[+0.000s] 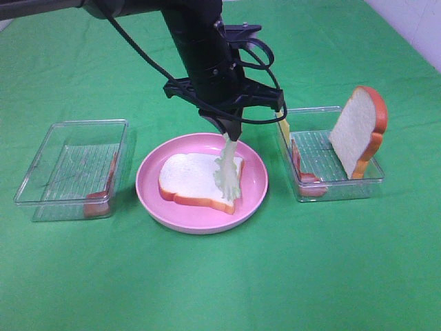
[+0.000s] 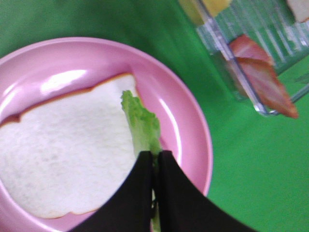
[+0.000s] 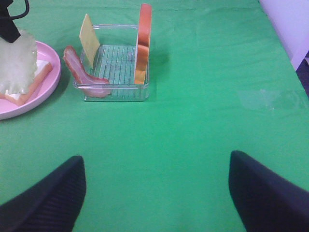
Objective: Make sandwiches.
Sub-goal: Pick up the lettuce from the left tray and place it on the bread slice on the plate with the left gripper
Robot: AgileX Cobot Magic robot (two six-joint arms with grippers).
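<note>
Your left gripper [image 1: 233, 131] pinches the lettuce [image 1: 227, 172], which hangs down onto the bread slice [image 1: 187, 176] on the pink plate [image 1: 256, 181]; your right gripper [image 3: 154, 166] gapes wide, empty.

Left wrist view: pink plate [image 2: 193, 121] ran off left and bottom edges; bread slice [image 2: 63, 159] cut at left edge. Held end of lettuce leaf [image 2: 142, 123] buried between fingers of left gripper [image 2: 155, 154]. Clear tray [image 2: 243, 82] clipped at two edges; cheese slice [image 2: 210, 6] blurred, mostly out of frame. Exterior view: leaf covered part of the bread slice; cheese slice to the right of left gripper. Right wrist view: right gripper [image 3: 155, 159] fingers cut by bottom edge; plate cut at left edge.
</note>
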